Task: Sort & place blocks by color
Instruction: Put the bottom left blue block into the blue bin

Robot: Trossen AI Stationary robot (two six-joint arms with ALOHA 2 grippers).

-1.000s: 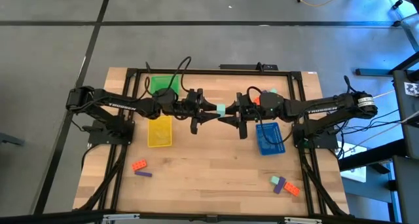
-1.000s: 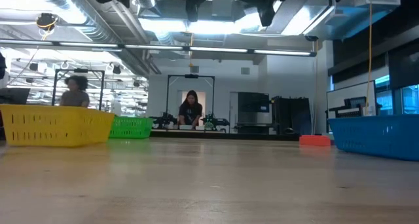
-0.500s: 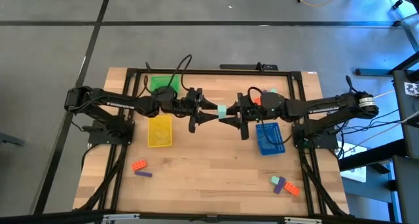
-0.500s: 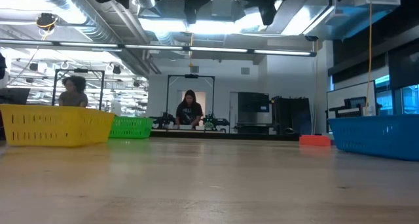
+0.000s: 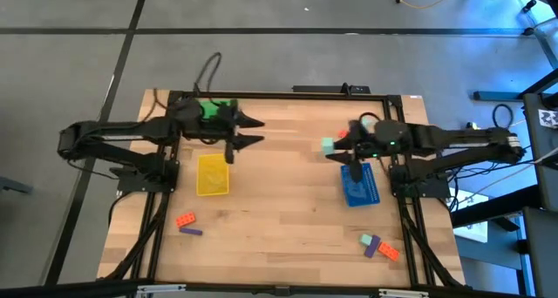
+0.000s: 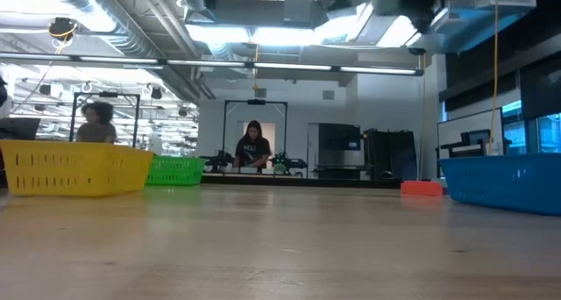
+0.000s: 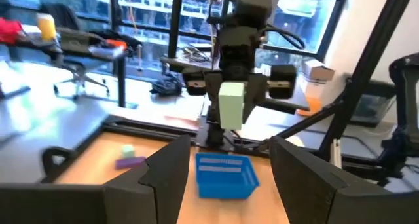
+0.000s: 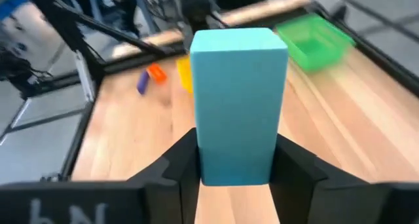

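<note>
Teal block [image 8: 239, 106] sits clamped in my right gripper [image 5: 331, 147], just beside the blue tray [image 5: 359, 186]. My left gripper [image 5: 257, 131] hangs empty with fingers apart, well away from that tray.

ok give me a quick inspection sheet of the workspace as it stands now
surface: wooden table, black frame around its edge
job's things: teal block in the right gripper; orange and purple blocks front left; teal, purple and orange blocks front right; an orange block behind the blue tray
trays: green tray, yellow tray, blue tray
clutter: nothing seen
grippers: left gripper open and empty beside the green tray; right gripper shut on the teal block, near the blue tray
cables: black cable looping off the left arm
surroundings: two people at benches far behind
</note>
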